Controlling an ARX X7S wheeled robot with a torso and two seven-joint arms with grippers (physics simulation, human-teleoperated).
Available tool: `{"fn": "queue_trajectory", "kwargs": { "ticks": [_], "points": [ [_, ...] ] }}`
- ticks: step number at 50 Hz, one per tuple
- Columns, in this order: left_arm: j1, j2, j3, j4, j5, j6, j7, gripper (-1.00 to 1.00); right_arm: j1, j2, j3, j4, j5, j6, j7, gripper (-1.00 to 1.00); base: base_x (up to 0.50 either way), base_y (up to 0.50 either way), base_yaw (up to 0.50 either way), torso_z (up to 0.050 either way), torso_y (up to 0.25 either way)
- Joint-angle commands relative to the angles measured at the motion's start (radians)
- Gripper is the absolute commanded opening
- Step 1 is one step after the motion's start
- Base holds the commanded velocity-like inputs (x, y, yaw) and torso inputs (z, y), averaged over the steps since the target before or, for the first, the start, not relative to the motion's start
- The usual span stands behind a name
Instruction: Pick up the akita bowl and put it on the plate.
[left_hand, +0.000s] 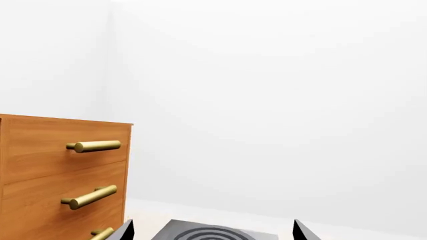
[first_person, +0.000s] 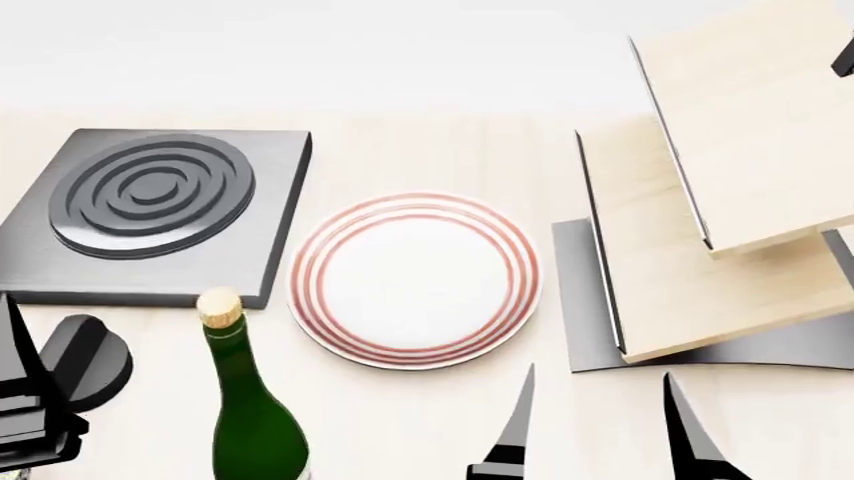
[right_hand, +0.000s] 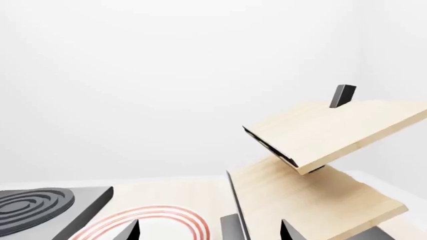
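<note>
The akita bowl is out of view in all three views. The plate (first_person: 414, 280), white with red rings round its rim, lies flat on the light wooden table in front of me and holds nothing. Part of the plate (right_hand: 175, 214) also shows in the right wrist view. My right gripper (first_person: 601, 373) hovers open just near and right of the plate, its jaws wide apart and empty, as the right wrist view (right_hand: 210, 229) confirms. My left gripper (left_hand: 212, 229) is open and empty too, facing the stove burner (left_hand: 177, 231). In the head view it sits at the lower left edge.
A grey square stove burner (first_person: 154, 195) lies left of the plate. A green wine bottle (first_person: 247, 400) stands near the plate's front left. A two-tier wooden rack (first_person: 694, 200) on a grey base rises at the right. A wooden drawer cabinet (left_hand: 60, 175) with brass handles stands left of the burner.
</note>
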Motion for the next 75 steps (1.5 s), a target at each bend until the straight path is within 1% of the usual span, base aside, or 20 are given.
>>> {"fn": "queue_trajectory", "kwargs": {
  "ticks": [1,61,75],
  "points": [
    [0.001,-0.005,0.004,-0.002,-0.002,0.004,-0.006,1.0,0.002,0.007,-0.009,0.005,0.005,-0.002,0.007,1.0,0.2,0.0,0.0,0.0,0.0],
    [0.001,-0.028,0.028,-0.006,-0.012,0.012,-0.03,1.0,0.01,0.029,-0.037,0.019,0.024,-0.011,0.033,1.0,0.2,0.0,0.0,0.0,0.0],
    [-0.001,-0.033,0.035,-0.011,-0.011,0.014,-0.035,1.0,0.009,0.034,-0.043,0.026,0.034,-0.019,0.032,1.0,0.02,0.0,0.0,0.0,0.0]
  ]
}}
